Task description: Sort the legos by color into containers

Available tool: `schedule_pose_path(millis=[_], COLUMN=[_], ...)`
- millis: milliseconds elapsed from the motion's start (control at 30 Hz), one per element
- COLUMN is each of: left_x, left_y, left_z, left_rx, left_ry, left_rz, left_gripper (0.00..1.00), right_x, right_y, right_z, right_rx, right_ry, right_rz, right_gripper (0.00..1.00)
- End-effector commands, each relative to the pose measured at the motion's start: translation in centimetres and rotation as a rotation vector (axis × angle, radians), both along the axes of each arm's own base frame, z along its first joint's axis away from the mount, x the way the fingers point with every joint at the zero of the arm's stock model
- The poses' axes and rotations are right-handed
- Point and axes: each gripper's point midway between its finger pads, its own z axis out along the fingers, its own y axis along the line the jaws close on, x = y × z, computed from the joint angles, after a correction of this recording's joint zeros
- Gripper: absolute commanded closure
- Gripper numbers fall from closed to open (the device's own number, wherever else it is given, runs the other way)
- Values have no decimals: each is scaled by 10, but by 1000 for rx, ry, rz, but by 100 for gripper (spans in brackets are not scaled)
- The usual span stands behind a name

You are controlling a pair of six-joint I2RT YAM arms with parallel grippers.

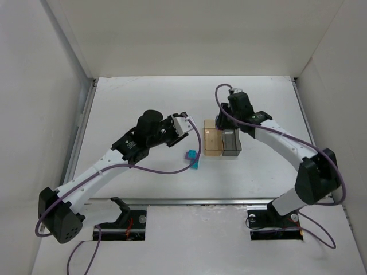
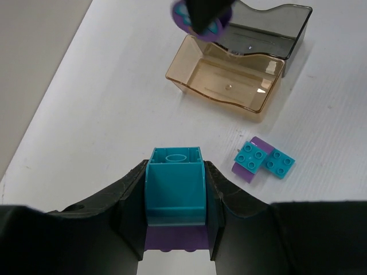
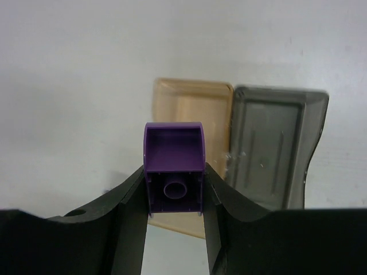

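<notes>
The white counter (image 1: 143, 103) fills the middle of the top view. A little right of its centre the two containers stand side by side and touching: the amber container (image 1: 212, 146) on the left and the grey container (image 1: 232, 151) on the right.

The left hand (image 2: 175, 192) is to the left of the containers in the top view and apart from them. It is closed narrow on a teal lego (image 2: 175, 172), and a purple piece (image 2: 175, 238) shows just under that lego in the same grip.

The right hand (image 3: 174, 183) hangs above the containers and grips a purple lego (image 3: 173, 154). In the right wrist view this lego lies in front of the amber container, just beside the grey one.

The loose legos (image 2: 262, 160), teal and purple, touch each other. They lie on the counter at the lower right of the left wrist view, near the amber container but outside it.
</notes>
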Motion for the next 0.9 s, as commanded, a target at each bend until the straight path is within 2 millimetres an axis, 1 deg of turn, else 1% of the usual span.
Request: schedule_pose_path(millis=[0,33,67,100,200,233,267,300,333,367,433,467,500,567,600,633,700,733,767,800,833,867], left_x=[6,6,5,5,4,4,4,2,2,2,1,1,1,1,1,2,3,4,2,2,1,-3], left_y=[-2,-2,-2,-2,-2,-2,-2,0,0,0,1,1,1,1,1,1,0,1,-1,-3,-3,-5], left_z=[25,25,19,19,18,18,18,16,16,16,15,15,15,15,15,20,22,22,23,25,31,36], left_rx=[-77,-77,-75,-75,-94,-94,-94,-93,-93,-93,-88,-88,-88,-88,-88,-89,-90,-82,-85,-86,-92,-99], left_ry=[-17,-17,0,0,8,8,8,9,9,9,3,3,3,3,3,-11,-27,-37,-35,-52,-77,-90], left_rz=[49,49,53,53,61,61,61,61,61,61,57,57,57,57,57,54,50,45,35,16,1,-27], left_gripper=[100,100,100,100,100,100,100,100,100,100,100,100,100,100,100,100,100,100,100,100,100,100], right_x=[-8,-8,-8,-6,-6,-5,-7,-5,-8,-6,-8,-6,-9,-11,-11,-14,-22,-27,-32,-44,-50,-55], right_y=[-10,-8,-4,-3,6,6,8,9,15,16,17,17,16,16,18,19,28,31,36,46,51,58], right_z=[-32,-38,-40,-39,-51,-52,-56,-52,-52,-48,-42,-33,-29,-16,-4,16,40,65,77,85,93,114], right_rx=[-76,-71,-65,-60,-50,-54,-48,-44,-37,-32,-32,-29,-27,-18,-9,5,52,80,112,157,188,232], right_ry=[68,77,82,73,112,120,133,125,129,119,118,96,92,67,39,-10,-68,-139,-167,-182,-200,-265], right_rz=[-7,4,27,28,58,58,70,71,90,90,104,111,111,125,147,174,248,286,319,400,444,493], right_gripper=[93,91,88,84,71,59,54,48,42,30,23,17,14,14,14,14,14,14,14,14,14,14])
